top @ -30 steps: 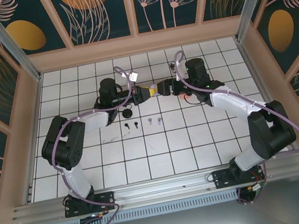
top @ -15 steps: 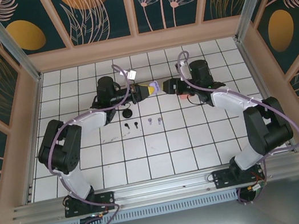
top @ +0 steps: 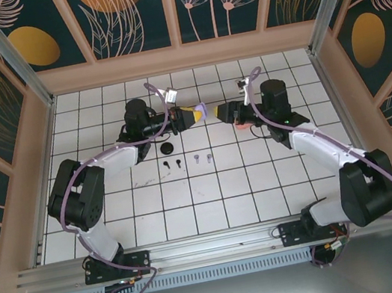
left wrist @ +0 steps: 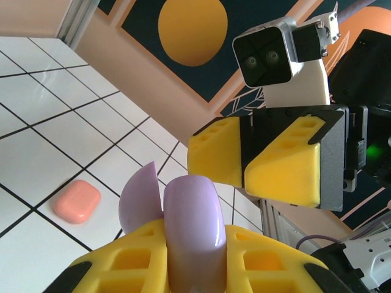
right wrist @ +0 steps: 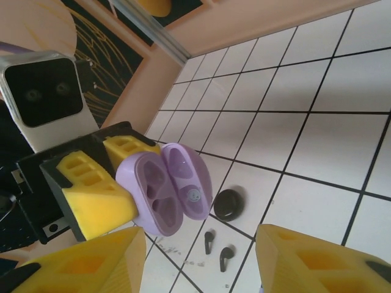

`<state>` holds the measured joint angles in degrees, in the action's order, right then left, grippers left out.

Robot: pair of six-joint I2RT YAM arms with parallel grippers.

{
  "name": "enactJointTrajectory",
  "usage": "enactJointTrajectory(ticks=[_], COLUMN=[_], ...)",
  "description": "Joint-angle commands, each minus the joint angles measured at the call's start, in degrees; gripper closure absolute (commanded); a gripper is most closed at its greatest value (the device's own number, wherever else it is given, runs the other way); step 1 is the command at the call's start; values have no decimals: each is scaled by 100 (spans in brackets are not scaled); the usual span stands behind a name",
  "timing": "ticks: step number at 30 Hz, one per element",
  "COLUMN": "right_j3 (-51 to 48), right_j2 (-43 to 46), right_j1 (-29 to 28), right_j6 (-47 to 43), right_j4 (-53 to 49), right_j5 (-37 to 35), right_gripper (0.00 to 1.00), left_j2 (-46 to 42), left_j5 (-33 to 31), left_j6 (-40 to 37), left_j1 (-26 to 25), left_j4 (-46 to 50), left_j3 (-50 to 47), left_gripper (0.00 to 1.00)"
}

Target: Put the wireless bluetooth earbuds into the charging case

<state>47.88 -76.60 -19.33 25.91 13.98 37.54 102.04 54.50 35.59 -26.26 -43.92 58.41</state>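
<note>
My left pincer [top: 192, 116] stays clamped on the lilac case [right wrist: 164, 189], lid now open, both sockets vacant. My right pincer [top: 225, 111] has drawn back from it, jaws half open, empty. The lilac earbuds [top: 197, 160] lie on the table [top: 189, 193]: fetching is the outstanding step

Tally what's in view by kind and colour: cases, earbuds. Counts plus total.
Lilac open charging case, held in left gripper: 1
Black pebble-like case on the tiles: 1
Coral-pink closed case on the tiles: 1
Black stemmed earbuds: 2
Lilac stemmed earbuds: 2
Total: 7
</note>
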Motion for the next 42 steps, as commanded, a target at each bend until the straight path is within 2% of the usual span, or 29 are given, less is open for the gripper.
enactJointTrajectory(ticks=[1, 8, 21, 42], right_j3=[183, 346, 597, 800], right_j2=[-122, -427, -754, -1075], right_j1=[-113, -158, -293, -326], right_j6=[19, 106, 117, 151], right_j4=[166, 383, 479, 523], right_j5=[131, 99, 254, 337], right_gripper=[49, 57, 61, 81], left_j2=[25, -9, 3, -61], left_j5=[201, 272, 321, 423], left_j6=[110, 239, 289, 361], left_j1=[-15, -11, -19, -65], left_j4=[-393, -552, -599, -703], left_j3=[61, 30, 80, 82], left_gripper=[100, 100, 100, 100])
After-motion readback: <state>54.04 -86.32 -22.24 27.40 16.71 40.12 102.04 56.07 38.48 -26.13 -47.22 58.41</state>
